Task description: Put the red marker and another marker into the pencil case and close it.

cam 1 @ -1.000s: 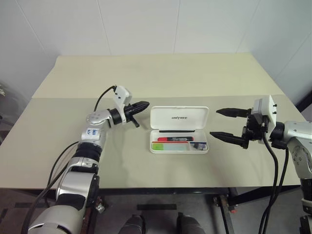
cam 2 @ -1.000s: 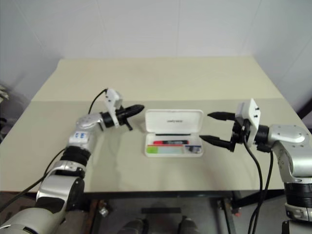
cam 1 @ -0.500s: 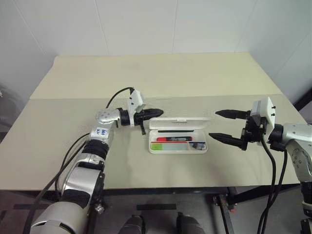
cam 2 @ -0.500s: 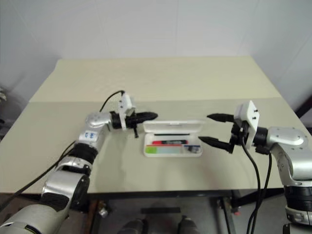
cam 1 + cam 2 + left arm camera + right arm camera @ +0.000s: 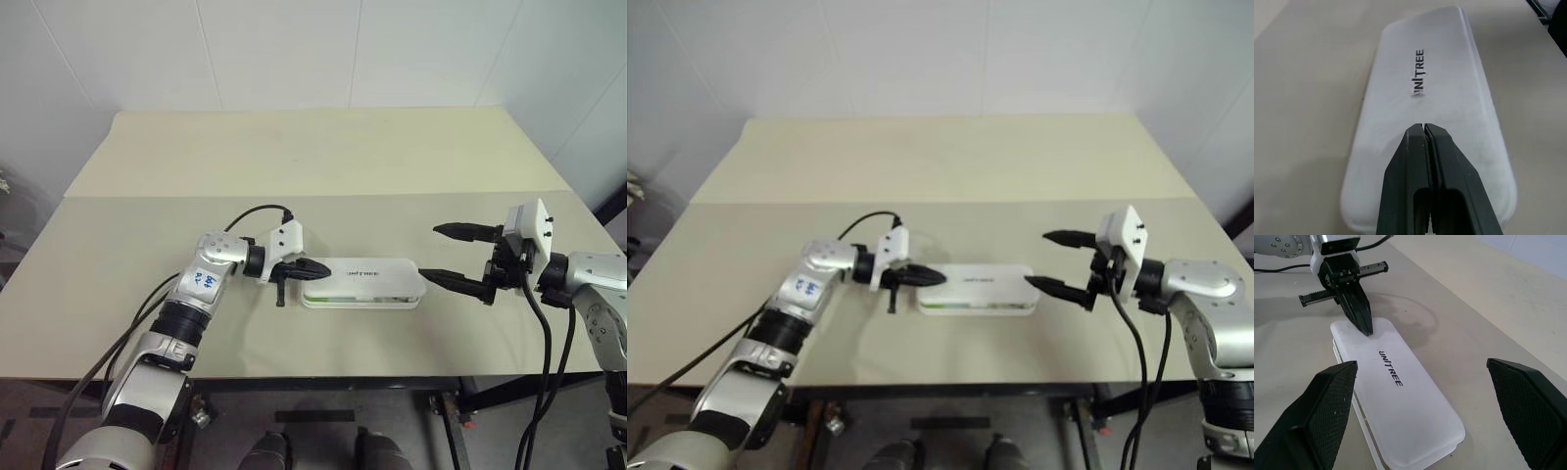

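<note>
One pencil case [image 5: 362, 282] lid, now down.

Bare table [image 5: 294, 157] all round pencil case [image 5: 377, 276]; left pincer [image 5: 315, 267] over lid.

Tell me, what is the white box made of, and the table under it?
The pencil case looks like hard white plastic: smooth, a little shiny, with rounded edges and dark printed letters on its lid. The table looks like a flat beige board with a matte finish, maybe laminate or painted wood; the pictures can't settle which.
</note>
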Tool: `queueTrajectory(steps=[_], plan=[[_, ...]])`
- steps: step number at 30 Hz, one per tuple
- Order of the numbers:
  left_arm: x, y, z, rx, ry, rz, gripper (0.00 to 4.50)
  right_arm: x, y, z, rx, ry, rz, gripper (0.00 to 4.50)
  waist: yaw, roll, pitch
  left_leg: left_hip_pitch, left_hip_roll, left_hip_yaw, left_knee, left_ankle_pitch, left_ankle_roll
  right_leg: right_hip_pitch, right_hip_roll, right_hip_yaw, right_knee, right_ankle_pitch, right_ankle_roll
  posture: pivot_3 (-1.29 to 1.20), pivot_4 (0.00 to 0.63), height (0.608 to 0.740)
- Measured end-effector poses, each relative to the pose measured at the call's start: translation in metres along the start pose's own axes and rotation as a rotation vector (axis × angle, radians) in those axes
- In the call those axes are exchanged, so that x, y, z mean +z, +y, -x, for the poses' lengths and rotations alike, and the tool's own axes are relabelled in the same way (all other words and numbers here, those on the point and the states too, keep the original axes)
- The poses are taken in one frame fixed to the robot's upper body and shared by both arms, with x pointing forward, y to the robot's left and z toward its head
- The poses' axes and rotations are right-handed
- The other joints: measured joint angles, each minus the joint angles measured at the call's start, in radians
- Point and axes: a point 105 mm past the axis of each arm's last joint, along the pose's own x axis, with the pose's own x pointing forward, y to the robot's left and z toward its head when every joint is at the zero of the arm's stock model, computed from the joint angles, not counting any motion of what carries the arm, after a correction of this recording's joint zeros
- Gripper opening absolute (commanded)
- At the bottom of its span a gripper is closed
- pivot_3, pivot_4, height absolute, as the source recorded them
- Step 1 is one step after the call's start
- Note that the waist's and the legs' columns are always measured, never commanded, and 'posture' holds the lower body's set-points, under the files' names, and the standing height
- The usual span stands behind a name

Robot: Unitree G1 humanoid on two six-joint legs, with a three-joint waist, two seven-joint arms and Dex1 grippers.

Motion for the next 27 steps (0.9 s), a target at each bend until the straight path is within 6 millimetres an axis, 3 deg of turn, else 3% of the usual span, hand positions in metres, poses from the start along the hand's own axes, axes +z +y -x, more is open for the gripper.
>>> queueTrajectory(steps=[3,12,18,21,23,25,27], plan=[[-0.002,-0.008,-0.010,-0.038,0.035,0.014,0.05,0.001,0.001,-0.001,-0.003,-0.003,0.004,4.50,0.000,0.000,0.000,0.000,0.000,0.000,0.000,0.000,0.000,0.000,0.000,0.000,0.000,0.000,0.000,0.00,0.150,0.740],[-0.004,-0.006,-0.011,-0.018,0.085,-0.003,0.05,-0.002,0.006,-0.001,-0.012,-0.002,-0.003,4.50,-0.001,0.000,0.000,0.003,0.000,0.000,0.001,0.000,0.000,0.003,0.000,0.000,0.000,0.001,0.000,0.00,0.150,0.740],[0.005,-0.004,-0.017,0.018,-0.039,0.139,0.05,0.000,0.007,-0.001,-0.007,-0.011,-0.002,4.50,0.000,0.000,0.000,0.002,0.001,-0.001,0.001,0.000,0.001,0.004,0.000,0.000,-0.001,0.001,0.001,0.00,0.150,0.740],[0.028,0.005,0.004,0.072,-0.239,0.186,0.05,0.001,0.006,-0.001,-0.008,-0.014,-0.002,4.50,-0.003,0.000,0.000,0.001,0.002,-0.004,0.001,0.000,0.000,0.001,0.000,0.001,-0.001,0.001,0.000,0.00,0.150,0.740],[0.042,0.012,0.024,0.121,-0.313,0.160,0.44,0.000,0.004,-0.001,-0.007,-0.014,-0.010,4.50,-0.005,0.000,0.000,0.002,0.002,-0.004,0.000,0.000,-0.001,0.000,0.001,0.001,-0.001,0.001,0.000,0.00,0.150,0.740],[0.036,0.013,0.046,0.161,-0.300,0.150,0.99,0.001,0.002,-0.002,0.000,-0.020,-0.008,4.50,-0.010,0.000,0.000,0.003,0.002,-0.003,0.000,0.000,-0.001,0.000,0.001,0.002,-0.001,0.001,0.000,0.00,0.150,0.740],[0.016,0.006,0.070,0.193,-0.249,0.176,1.63,0.002,0.001,-0.002,0.010,-0.023,-0.008,4.50,-0.015,0.000,0.000,0.003,0.002,-0.003,-0.001,-0.001,-0.001,0.000,0.001,0.003,-0.001,0.001,0.000,0.00,0.150,0.740]])
